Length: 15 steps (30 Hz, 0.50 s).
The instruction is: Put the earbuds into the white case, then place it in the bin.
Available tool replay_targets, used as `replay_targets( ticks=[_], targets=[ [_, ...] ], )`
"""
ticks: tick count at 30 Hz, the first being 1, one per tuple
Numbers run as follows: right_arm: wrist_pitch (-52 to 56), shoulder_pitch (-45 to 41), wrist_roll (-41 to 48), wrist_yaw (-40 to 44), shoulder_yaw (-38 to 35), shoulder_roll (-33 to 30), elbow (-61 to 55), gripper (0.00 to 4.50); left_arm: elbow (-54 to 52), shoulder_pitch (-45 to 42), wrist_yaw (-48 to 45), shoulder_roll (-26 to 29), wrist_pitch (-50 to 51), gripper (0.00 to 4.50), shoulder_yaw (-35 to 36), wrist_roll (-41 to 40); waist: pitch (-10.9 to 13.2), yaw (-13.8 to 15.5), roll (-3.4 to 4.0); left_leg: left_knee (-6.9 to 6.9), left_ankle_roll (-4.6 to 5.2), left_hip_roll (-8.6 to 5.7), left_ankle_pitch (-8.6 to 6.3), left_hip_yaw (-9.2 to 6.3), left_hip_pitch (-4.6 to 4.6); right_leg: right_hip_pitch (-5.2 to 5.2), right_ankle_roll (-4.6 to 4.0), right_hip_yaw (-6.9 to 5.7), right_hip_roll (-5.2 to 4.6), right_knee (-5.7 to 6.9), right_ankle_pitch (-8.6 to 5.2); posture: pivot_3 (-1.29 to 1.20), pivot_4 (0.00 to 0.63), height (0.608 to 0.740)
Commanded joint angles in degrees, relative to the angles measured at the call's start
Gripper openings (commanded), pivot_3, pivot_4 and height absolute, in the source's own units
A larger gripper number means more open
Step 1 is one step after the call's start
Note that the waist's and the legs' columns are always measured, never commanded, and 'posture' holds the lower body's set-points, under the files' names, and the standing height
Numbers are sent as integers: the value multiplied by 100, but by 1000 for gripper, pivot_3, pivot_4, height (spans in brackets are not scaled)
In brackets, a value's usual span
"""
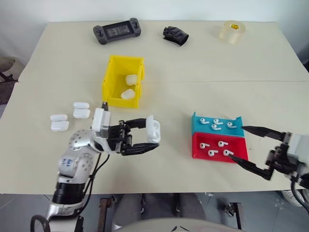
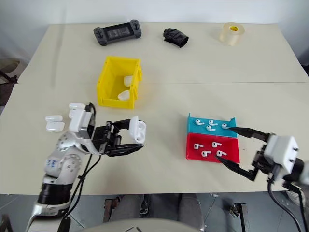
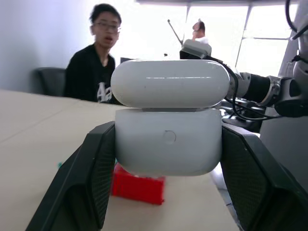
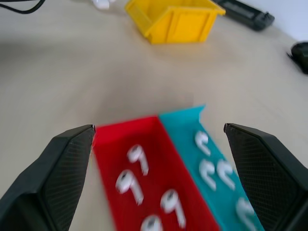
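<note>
The left gripper [image 1: 145, 135] was clamped on a white case [image 1: 153, 129], holding it above the table [image 1: 193, 63] between its 2 black fingers with the lid open. The right gripper [image 1: 248, 147] stood wide apart and empty, just beside the red tray [image 1: 198, 153] and the blue tray [image 1: 195, 126]. 4 earbuds [image 1: 205, 145] lay in the red tray and 4 in the blue. The yellow bin [image 1: 112, 79] stood farther back with 2 white cases inside. 2 more cases [image 1: 59, 123] lay on the table at the robot's left. A person [image 3: 96, 57] sat behind the table.
</note>
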Motion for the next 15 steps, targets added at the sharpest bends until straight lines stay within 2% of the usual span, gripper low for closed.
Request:
replay_targets(
  ticks=[1,8,13,15],
  targets=[
    [-16,619,97,170,-758,49,-227,4500,330,-167,-411,-282,-742,2804,-349,267,-2,-1,4,0,0,0,0,1,0,1,0,0,0,-4,0,0,150,740],
    [18,1281,-44,375,-1080,6,-157,4500,541,-269,-642,-591,-1456,2804,-655,493,-2,-4,3,0,4,23,0,-4,9,22,0,-1,0,-24,0,0,150,740],
    [1597,1223,-112,-434,-734,-681,-911,4500,359,-98,-661,-450,-1569,2804,-712,470,-6,-18,11,0,6,29,-2,-5,14,27,0,-1,-1,-25,0,0,150,740],
    [1735,1100,-418,-473,-561,-1001,-939,4500,283,-25,-614,-419,-1563,2804,-740,471,-6,-9,10,2,6,31,-2,-11,17,33,-1,-4,0,-34,0,0,150,740]
  ],
)
